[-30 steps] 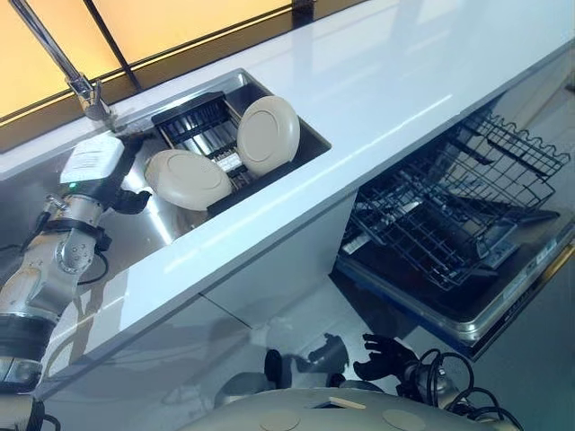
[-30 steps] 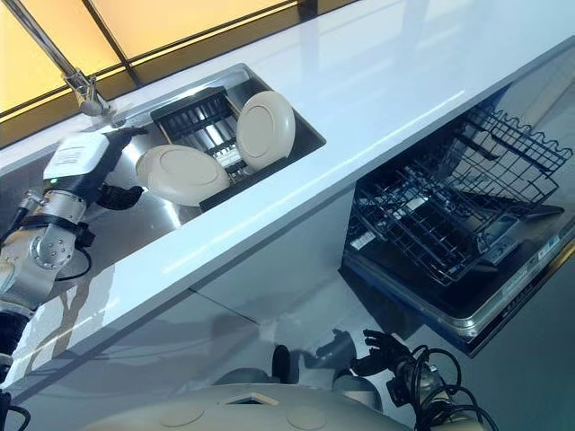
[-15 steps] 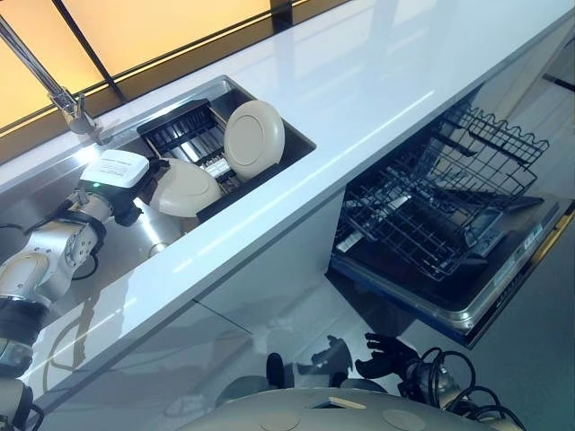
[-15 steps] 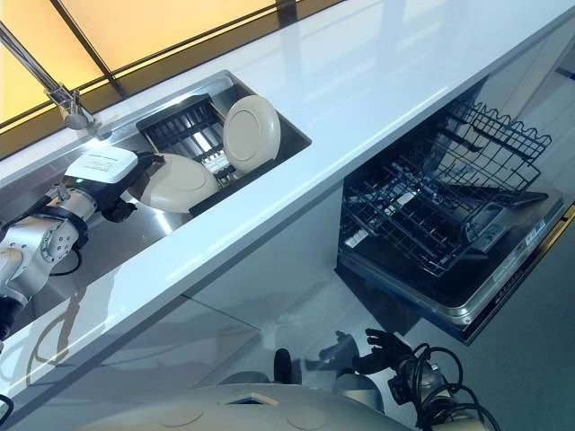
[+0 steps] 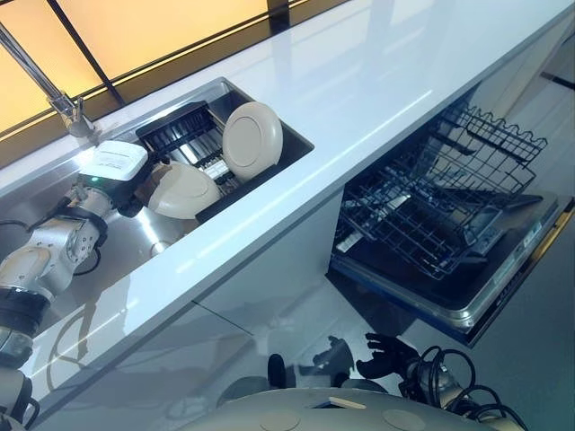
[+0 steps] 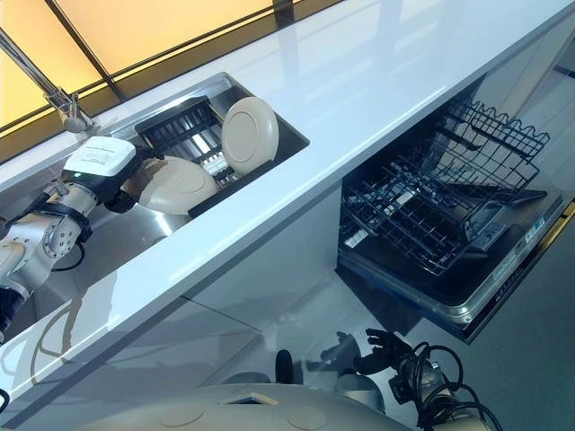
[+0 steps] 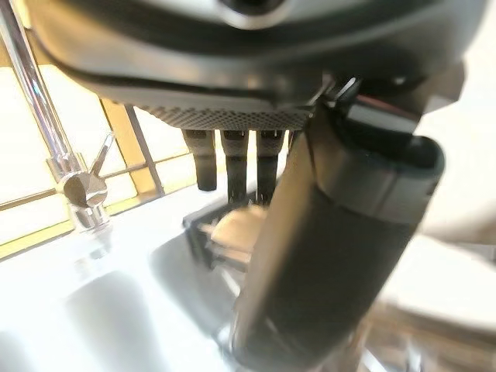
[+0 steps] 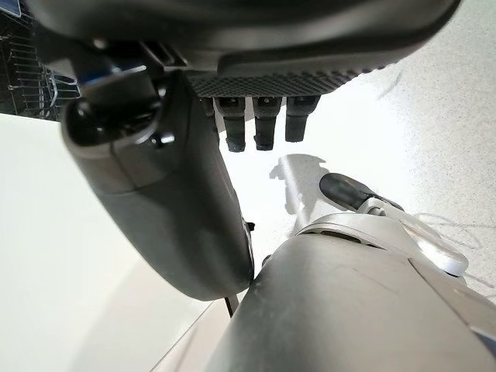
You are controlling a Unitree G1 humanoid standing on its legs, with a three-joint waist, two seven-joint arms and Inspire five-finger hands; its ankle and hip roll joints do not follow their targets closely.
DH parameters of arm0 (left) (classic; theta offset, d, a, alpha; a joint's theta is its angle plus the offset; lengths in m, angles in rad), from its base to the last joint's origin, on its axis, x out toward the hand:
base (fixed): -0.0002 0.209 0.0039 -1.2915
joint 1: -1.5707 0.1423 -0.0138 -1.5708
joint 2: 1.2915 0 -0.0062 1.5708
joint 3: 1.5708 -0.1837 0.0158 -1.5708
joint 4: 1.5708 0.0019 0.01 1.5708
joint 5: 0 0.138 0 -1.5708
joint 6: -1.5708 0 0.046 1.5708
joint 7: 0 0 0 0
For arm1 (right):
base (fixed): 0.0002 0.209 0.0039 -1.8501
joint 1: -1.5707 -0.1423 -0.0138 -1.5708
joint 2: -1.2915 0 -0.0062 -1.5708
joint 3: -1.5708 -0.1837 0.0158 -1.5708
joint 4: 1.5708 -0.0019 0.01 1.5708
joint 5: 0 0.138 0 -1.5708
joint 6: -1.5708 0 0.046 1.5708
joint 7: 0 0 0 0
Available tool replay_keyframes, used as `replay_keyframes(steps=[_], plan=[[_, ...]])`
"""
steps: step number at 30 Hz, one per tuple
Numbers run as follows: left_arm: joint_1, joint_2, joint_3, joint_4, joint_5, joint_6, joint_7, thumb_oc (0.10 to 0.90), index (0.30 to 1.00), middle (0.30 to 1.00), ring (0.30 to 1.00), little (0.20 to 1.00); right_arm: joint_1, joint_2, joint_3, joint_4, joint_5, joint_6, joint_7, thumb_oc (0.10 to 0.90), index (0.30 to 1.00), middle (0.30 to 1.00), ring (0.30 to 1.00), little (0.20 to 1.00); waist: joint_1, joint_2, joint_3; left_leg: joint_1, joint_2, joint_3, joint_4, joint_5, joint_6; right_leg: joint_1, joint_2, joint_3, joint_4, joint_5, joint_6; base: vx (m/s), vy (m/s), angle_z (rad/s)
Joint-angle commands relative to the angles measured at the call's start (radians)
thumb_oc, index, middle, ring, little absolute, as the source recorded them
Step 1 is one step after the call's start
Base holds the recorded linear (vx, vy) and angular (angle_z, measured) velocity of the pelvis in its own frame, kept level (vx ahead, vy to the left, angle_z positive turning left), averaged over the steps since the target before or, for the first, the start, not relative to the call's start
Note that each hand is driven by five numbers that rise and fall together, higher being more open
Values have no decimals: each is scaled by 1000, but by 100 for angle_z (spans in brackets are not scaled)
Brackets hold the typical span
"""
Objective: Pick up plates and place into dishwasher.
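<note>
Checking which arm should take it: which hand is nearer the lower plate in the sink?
Left. The left hand is right beside the lower plate in the sink; the right hand hangs low, far off.

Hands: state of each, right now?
Left hand: open at the leaning plate in the sink, not gripping.
Right hand: open, empty, low.

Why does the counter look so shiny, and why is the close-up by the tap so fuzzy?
Left eye view: the glossy white counter mirrors the amber-lit window, leaving pale streaks of glare. Left wrist view: the left hand sits so near the lens that it is out of focus, the tap behind it is sharper, and the sink is washed out white.
</note>
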Motion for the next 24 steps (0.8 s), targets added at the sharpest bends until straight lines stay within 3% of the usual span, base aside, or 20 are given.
replay_keyframes(steps=[1, 4, 10, 19, 21, 24], plan=[[-148, -15, 148, -18, -121, -40, 209, 100, 300, 300, 300, 200, 32, -33, 35, -6, 13, -18, 4, 800, 900, 900, 900, 900, -19, 15, -6, 34, -65, 63, 12, -161, 25, -115, 47, 16, 147, -65, 62, 0, 0, 0], [-122, -86, 182, -55, -151, -85, 306, 100, 300, 300, 300, 200, 41, -26, 38, -15, 14, -21, 7, 800, 900, 900, 900, 900, -22, 5, -7, 34, -61, 69, 10, -163, 24, -117, 49, 18, 147, -69, 60, 22, -19, -5], [-80, -173, 223, -113, -148, -125, 397, 100, 300, 300, 300, 200, 60, -11, 46, -47, 13, -24, 2, 800, 900, 900, 900, 900, -29, -14, -5, 38, -54, 84, 7, -166, 22, -121, 52, 23, 150, -70, 61, 16, -20, -6], [-50, -209, 234, -144, -131, -134, 458, 191, 378, 378, 378, 291, 74, -5, 50, -99, 46, -47, -8, 800, 900, 900, 900, 900, -34, -28, -8, 42, -48, 100, 6, -171, 20, -118, 54, 23, 145, -67, 64, 6, -10, -5], [-42, -209, 240, -160, -134, -134, 481, 224, 406, 406, 406, 324, 80, -9, 42, -175, 105, -54, -4, 800, 900, 900, 900, 900, -36, -31, -6, 43, -50, 96, 7, -171, 20, -118, 54, 25, 145, -62, 63, 5, -7, -4], [-18, -216, 261, -186, -116, -143, 515, 177, 366, 366, 366, 277, 99, -10, 42, -394, 173, -47, 1, 800, 900, 900, 900, 900, -45, -36, -4, 43, -51, 93, 7, -171, 21, -120, 53, 30, 148, -54, 64, -4, -4, -2]])
